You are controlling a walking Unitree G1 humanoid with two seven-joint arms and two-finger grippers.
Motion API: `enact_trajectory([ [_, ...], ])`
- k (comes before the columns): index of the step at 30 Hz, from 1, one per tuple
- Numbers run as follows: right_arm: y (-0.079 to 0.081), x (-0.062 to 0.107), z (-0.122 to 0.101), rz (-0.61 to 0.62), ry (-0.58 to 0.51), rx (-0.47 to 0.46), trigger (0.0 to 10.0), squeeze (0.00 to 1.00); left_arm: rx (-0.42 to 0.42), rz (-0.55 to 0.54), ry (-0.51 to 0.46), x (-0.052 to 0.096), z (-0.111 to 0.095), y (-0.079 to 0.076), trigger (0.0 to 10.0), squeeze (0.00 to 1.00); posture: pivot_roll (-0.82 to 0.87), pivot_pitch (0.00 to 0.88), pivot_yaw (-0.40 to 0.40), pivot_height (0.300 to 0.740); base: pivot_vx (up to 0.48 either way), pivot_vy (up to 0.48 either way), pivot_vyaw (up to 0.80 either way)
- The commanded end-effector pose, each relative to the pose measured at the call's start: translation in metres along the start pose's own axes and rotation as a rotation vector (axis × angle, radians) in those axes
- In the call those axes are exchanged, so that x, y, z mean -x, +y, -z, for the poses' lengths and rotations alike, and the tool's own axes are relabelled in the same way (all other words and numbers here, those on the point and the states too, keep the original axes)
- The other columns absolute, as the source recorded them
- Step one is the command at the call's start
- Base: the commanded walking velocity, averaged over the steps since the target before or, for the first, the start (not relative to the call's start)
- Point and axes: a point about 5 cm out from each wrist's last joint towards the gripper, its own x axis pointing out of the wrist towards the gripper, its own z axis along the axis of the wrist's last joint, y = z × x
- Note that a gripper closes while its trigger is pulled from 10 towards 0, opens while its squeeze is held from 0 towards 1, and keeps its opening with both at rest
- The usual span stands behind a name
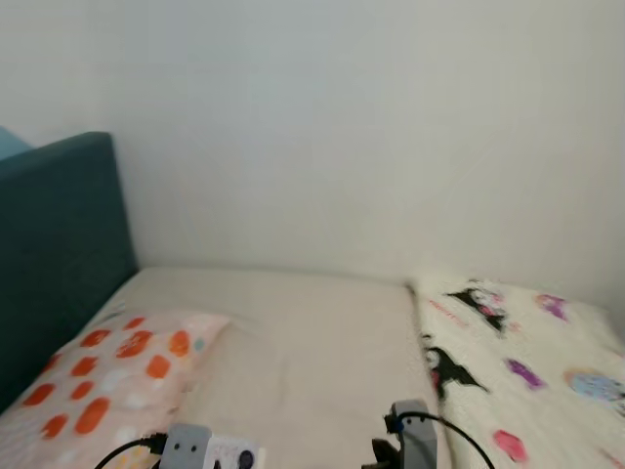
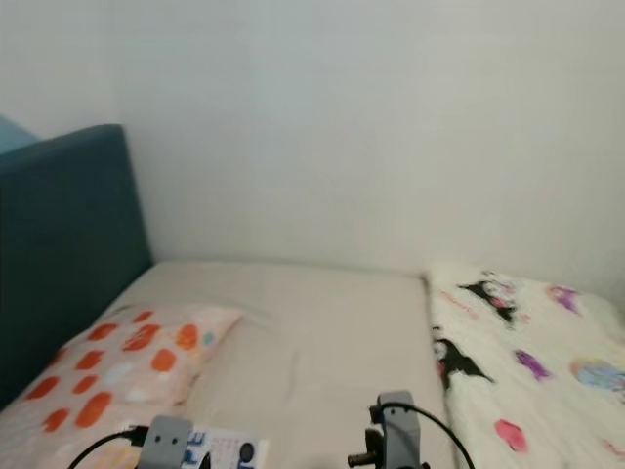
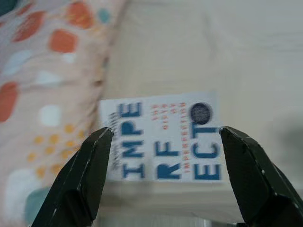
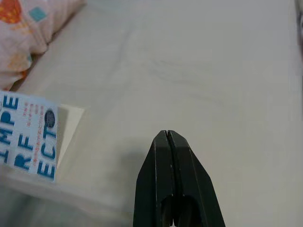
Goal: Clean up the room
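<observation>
A bed (image 1: pixel 322 332) with a cream sheet fills the lower half of the left eye view, set against a plain pale wall (image 1: pixel 371 127). A dark teal headboard (image 1: pixel 54 244) stands at the left edge of the frame, and just below it, in the lower left corner, lies a pillow (image 1: pixel 107 376) printed with orange spots. On the right side of the frame a fluffy white blanket (image 1: pixel 527 371) with black, pink and purple cartoon figures covers that part of the mattress. At the bottom edge, left of centre, a book (image 3: pixel 165 137) with a white cover and large blue letters lies on the sheet just beside the pillow. In the left wrist view the left gripper (image 3: pixel 163 137) has its two black fingers spread wide, one at each side of the book's cover; whether they touch it I cannot tell. The right gripper (image 4: pixel 168 137) hangs over the bare sheet in the lower middle of the right wrist view, its fingers pressed together with nothing between them, and the book sits apart from it at the left edge of that frame.
</observation>
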Motion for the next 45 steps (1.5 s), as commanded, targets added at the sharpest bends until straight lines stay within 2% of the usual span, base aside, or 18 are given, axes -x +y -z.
enact_trajectory([
  [1,-0.001,0.001,0.003,0.004,0.019,-0.013,10.0,0.00,-0.007,0.014,0.018,0.002,0.004,-0.002,10.0,0.00,-0.04,0.093,-0.054,0.740,0.000,0.000,-0.80],
  [12,-0.001,0.001,0.004,0.006,0.020,-0.027,10.0,0.00,-0.011,0.015,0.016,0.000,0.002,-0.002,10.0,0.00,-0.04,0.094,-0.046,0.740,0.000,0.000,-0.80],
  [13,-0.002,0.001,0.003,0.006,0.019,-0.006,10.0,0.00,-0.013,0.017,0.018,0.000,0.003,-0.001,10.0,0.00,-0.04,0.093,-0.042,0.740,0.000,0.000,-0.56],
  [23,-0.001,0.001,0.004,0.003,0.008,-0.005,10.0,0.00,0.014,-0.014,0.027,0.001,0.006,0.003,10.0,0.00,-0.03,0.088,-0.043,0.740,0.000,0.000,0.00],
  [30,0.000,0.000,0.000,-0.015,-0.008,0.047,10.0,0.00,0.033,-0.033,0.016,0.001,0.004,0.005,10.0,0.00,-0.03,0.083,-0.047,0.740,0.000,0.000,0.00],
  [31,0.000,0.000,-0.002,-0.016,-0.014,0.082,10.0,0.00,0.032,-0.030,0.011,0.001,0.004,0.005,10.0,0.00,-0.03,0.082,-0.047,0.740,0.000,0.000,0.68],
  [35,0.001,-0.001,-0.003,-0.028,-0.016,0.109,10.0,0.00,0.027,-0.024,0.004,0.001,0.003,0.003,10.0,0.00,-0.04,0.077,-0.046,0.740,0.000,0.000,0.80],
  [39,0.001,-0.001,-0.004,-0.025,-0.028,0.108,10.0,0.00,0.028,-0.025,-0.002,0.001,0.002,0.003,10.0,0.00,-0.04,0.075,-0.045,0.740,0.000,0.000,0.80],
  [40,0.002,-0.001,-0.006,-0.028,-0.045,0.056,10.0,0.00,0.028,-0.028,-0.009,0.000,0.001,0.003,10.0,0.00,-0.04,0.074,-0.045,0.740,0.000,0.000,0.00],
  [45,0.002,-0.001,-0.007,-0.035,-0.057,0.068,10.0,0.00,0.030,-0.031,-0.006,0.000,0.001,0.003,10.0,0.00,-0.04,0.073,-0.044,0.740,0.000,0.000,0.00],
])
